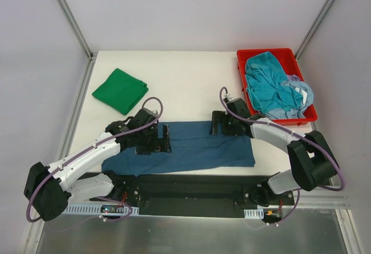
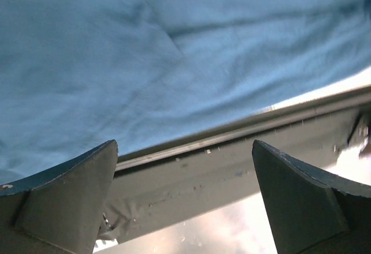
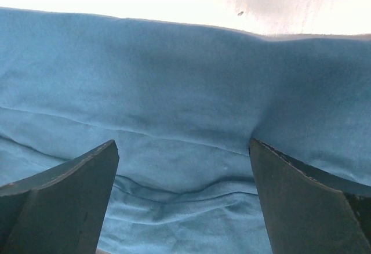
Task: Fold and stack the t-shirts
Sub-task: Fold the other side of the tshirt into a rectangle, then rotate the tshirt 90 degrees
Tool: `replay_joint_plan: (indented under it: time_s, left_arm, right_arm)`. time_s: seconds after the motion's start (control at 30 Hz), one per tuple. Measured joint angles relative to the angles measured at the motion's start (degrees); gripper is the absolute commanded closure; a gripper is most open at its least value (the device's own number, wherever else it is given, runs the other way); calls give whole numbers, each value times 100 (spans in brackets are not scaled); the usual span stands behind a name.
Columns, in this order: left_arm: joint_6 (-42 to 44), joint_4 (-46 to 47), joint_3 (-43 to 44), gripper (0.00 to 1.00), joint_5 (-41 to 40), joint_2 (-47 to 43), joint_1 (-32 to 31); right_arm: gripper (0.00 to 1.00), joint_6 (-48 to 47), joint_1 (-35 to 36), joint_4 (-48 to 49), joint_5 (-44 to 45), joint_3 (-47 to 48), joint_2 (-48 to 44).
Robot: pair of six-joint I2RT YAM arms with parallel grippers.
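A dark navy t-shirt (image 1: 197, 148) lies spread as a wide strip along the near table edge. My left gripper (image 1: 164, 139) is open over its left part; in the left wrist view the navy cloth (image 2: 145, 51) fills the top, with nothing between the fingers. My right gripper (image 1: 214, 122) is open at the shirt's far edge; its view shows wrinkled navy cloth (image 3: 185, 149) between the spread fingers. A folded bright green t-shirt (image 1: 120, 90) lies at the far left. Teal (image 1: 268, 83) and pale blue (image 1: 298, 94) t-shirts lie crumpled in a red bin (image 1: 246, 55).
The red bin stands at the far right of the white table (image 1: 185, 80). A black base rail (image 1: 191, 187) runs along the near edge, also showing in the left wrist view (image 2: 232, 149). Metal frame posts stand at the back corners.
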Motion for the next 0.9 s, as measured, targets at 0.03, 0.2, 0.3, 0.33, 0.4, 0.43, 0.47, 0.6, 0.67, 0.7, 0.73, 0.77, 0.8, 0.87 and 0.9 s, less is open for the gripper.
replay_joint_plan:
  time_s: [0.03, 0.2, 0.3, 0.33, 0.4, 0.43, 0.47, 0.6, 0.67, 0.7, 0.73, 0.77, 0.8, 0.87, 0.9]
  left_arm:
    - [-90, -61, 52, 1, -258, -37, 63]
    - [-616, -210, 142, 1, -1274, -37, 1143]
    - [-894, -212, 142, 1, -1847, 79, 1711]
    - [-944, -197, 142, 1, -1969, 146, 1762]
    - [-1012, -76, 142, 1, -2144, 411, 1832]
    - [-1036, 26, 140, 1, -2168, 603, 1867]
    - [-1060, 149, 140, 1, -2179, 822, 1902]
    - [-1097, 590, 149, 1, -2155, 1816, 1993]
    - [-1060, 780, 192, 1, -2050, 2302, 2006]
    - [-1040, 713, 326, 1, -2006, 2461, 2006]
    - [-1003, 761, 439, 1, -1954, 2570, 2006]
    - [-955, 791, 568, 1, -1880, 2702, 2009]
    - [-922, 793, 682, 1, -1827, 2815, 2006]
    - [-828, 820, 933, 1, -1676, 3049, 2000]
    - [-791, 848, 1021, 1, -1622, 3123, 1989]
  right_arm:
    - [4, -11, 0, -9, -28, 0, -4]
    - [4, -22, 15, 31, -184, 22, -4]
    - [4, -15, 24, 72, -306, 144, 76]
    - [4, -17, 24, 101, -317, 188, 129]
    - [4, -15, 28, 181, -319, 275, 262]
    - [4, -13, 33, 212, -317, 295, 323]
    - [4, -11, 33, 232, -315, 299, 369]
    - [4, 22, 33, 256, -269, 295, 444]
    - [4, 57, 31, 273, -236, 271, 437]
    - [4, 72, 26, 310, -221, 236, 415]
    - [4, 87, 20, 317, -184, 192, 372]
    - [4, 105, 11, 323, -149, 133, 317]
    - [4, 129, -4, 323, -114, 46, 223]
    - [4, 201, -42, 275, 11, -214, -66]
    - [4, 232, -55, 234, 35, -319, -201]
